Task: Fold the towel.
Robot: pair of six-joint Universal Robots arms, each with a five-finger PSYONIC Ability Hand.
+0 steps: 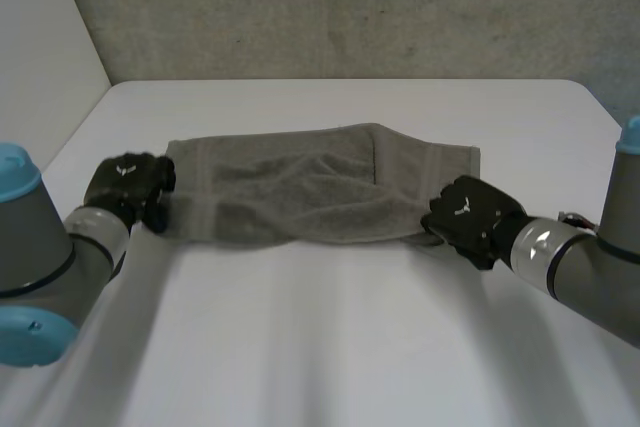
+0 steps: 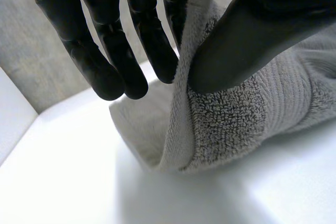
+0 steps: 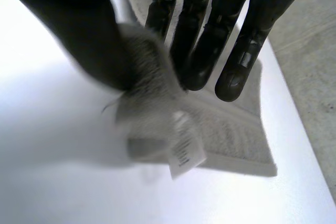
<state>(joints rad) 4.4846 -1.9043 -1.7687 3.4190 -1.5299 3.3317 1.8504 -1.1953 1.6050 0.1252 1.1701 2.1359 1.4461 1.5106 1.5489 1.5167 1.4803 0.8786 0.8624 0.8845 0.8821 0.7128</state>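
Observation:
A grey towel (image 1: 320, 187) lies folded lengthwise across the middle of the white table (image 1: 330, 347). My left hand (image 1: 128, 187) is at its left near corner. In the left wrist view the thumb (image 2: 241, 40) presses the towel's edge (image 2: 236, 124) against one of the fingers (image 2: 173, 19), and that corner is lifted a little off the table. My right hand (image 1: 470, 217) is at the right near corner. There the bunched corner (image 3: 149, 87) sits between the thumb (image 3: 79, 30) and the straight fingers (image 3: 199, 51), with a white label (image 3: 184, 153) hanging below it.
A grey concrete wall (image 1: 350, 7) rises behind the table, and a white panel (image 1: 40, 37) stands at the far left. Bare tabletop lies in front of the towel, between my two arms.

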